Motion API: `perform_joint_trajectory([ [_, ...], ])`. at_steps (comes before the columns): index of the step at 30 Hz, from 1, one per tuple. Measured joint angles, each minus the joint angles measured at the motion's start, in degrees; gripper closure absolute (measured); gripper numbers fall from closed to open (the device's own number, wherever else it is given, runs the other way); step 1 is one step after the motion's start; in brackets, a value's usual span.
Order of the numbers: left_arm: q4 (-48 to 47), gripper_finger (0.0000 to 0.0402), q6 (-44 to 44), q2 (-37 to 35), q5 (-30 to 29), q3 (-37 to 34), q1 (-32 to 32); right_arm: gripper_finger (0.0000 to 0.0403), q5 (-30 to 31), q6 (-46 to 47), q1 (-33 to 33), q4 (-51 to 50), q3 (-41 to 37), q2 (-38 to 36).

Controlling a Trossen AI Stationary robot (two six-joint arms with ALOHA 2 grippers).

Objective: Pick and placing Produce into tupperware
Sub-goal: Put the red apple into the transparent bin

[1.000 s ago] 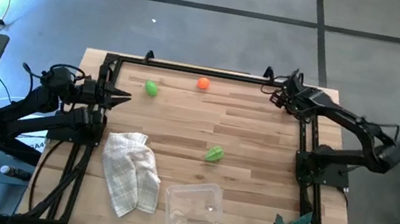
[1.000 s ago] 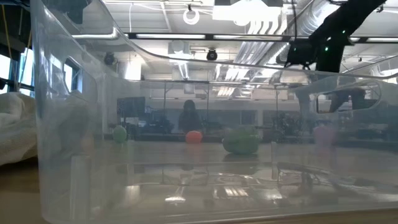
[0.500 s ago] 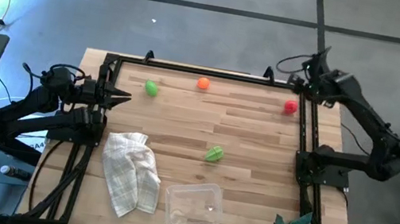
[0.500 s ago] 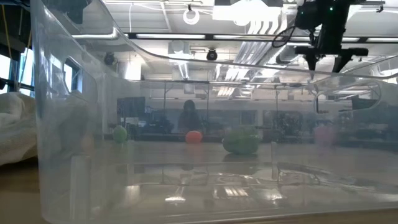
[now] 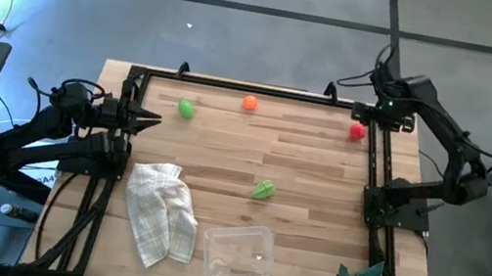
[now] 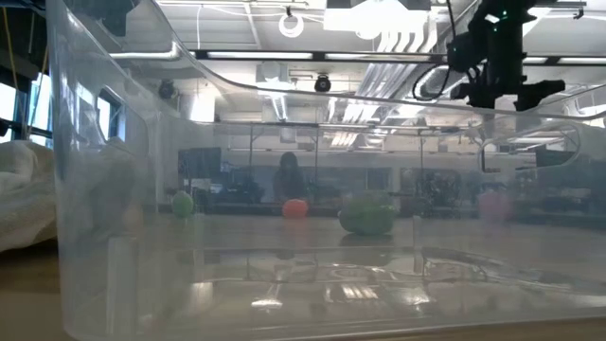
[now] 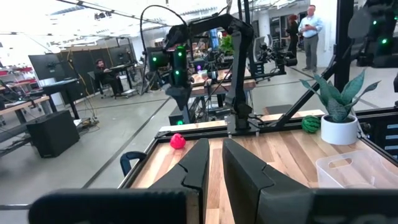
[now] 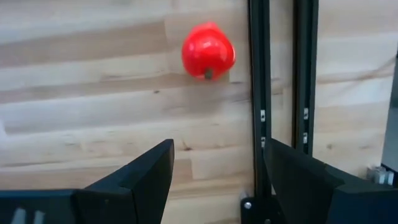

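right gripper [image 8: 214,171]: above the table's far right corner, fingers spread, empty
red produce [image 5: 357,131]: on the wood beside the black frame rail, just below that gripper
left gripper [image 5: 152,120]: waiting at the left edge, fingers pressed together
orange produce [image 5: 249,103]: far edge
round green produce [image 5: 186,108]: far left
leafy green produce [image 5: 263,189]: mid-table
tupperware [image 5: 237,252]: near edge, beside the checked cloth [image 5: 160,212]

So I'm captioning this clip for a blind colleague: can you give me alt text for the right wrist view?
A red toy fruit lies on the wooden table beside a black frame rail, ahead of the right gripper, whose two dark fingers stand open and empty above the table.
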Motion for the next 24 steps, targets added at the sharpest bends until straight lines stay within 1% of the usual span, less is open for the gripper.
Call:
perform_joint_trajectory([
  [8, 0.0, 0.0364, 0.0, 0.0, 0.0, 0.0, 0.0, 0.0163, 0.2, 2.2, -1.8, 8.6, -6.9, 0.0],
  [18, 0.0, 0.0364, 0.0, 0.0, 0.0, 0.0, 0.0, 0.0162, 1.4, 0.4, -3.0, 11.5, -14.3, 0.0],
  [24, 0.0, 0.0364, 0.0, 0.0, 0.0, 0.0, 0.0, 0.015, -1.1, 0.5, -3.0, 19.6, -17.6, 0.0],
])
